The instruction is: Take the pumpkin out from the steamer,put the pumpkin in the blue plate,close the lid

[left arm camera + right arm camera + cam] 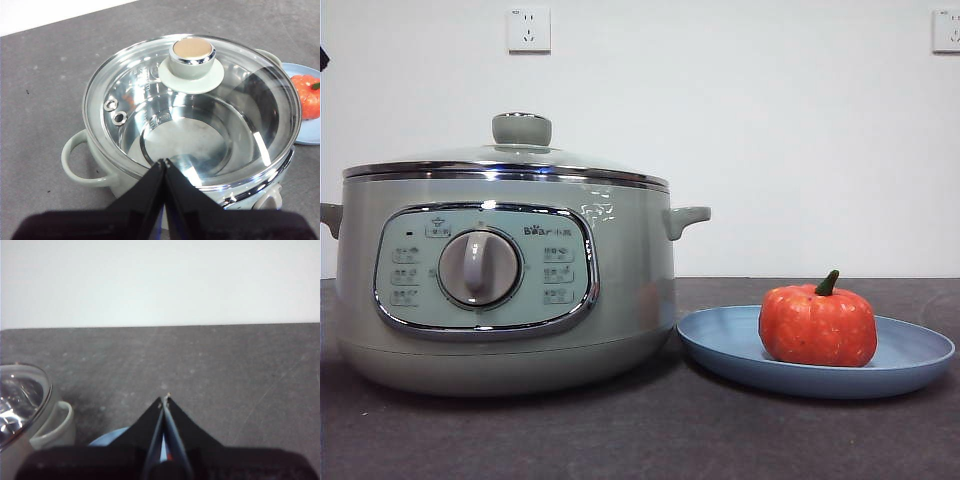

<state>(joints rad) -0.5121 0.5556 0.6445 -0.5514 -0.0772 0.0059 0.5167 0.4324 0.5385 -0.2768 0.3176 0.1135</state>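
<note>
The sage-green steamer (pixel 505 285) stands at the left of the table with its glass lid (pixel 510 160) seated flat on the rim. Through the lid (pixel 200 115) the inside of the steamer (pixel 90 165) looks bare. The orange-red pumpkin (pixel 817 324) rests upright in the blue plate (pixel 910 362) to the right of the steamer, and its edge also shows as the pumpkin (pixel 306 95) on the plate (pixel 309 131) in the left wrist view. My left gripper (pixel 164 161) hangs shut to the left of the steamer. My right gripper (pixel 164 398) is shut above the plate (pixel 107 439).
Dark grey cloth covers the table (pixel 640 440). A white wall with two sockets (pixel 528 28) stands behind. The steamer's side handles (pixel 686 218) stick out left and right. A black tip of an arm (pixel 323 58) shows at the upper left edge.
</note>
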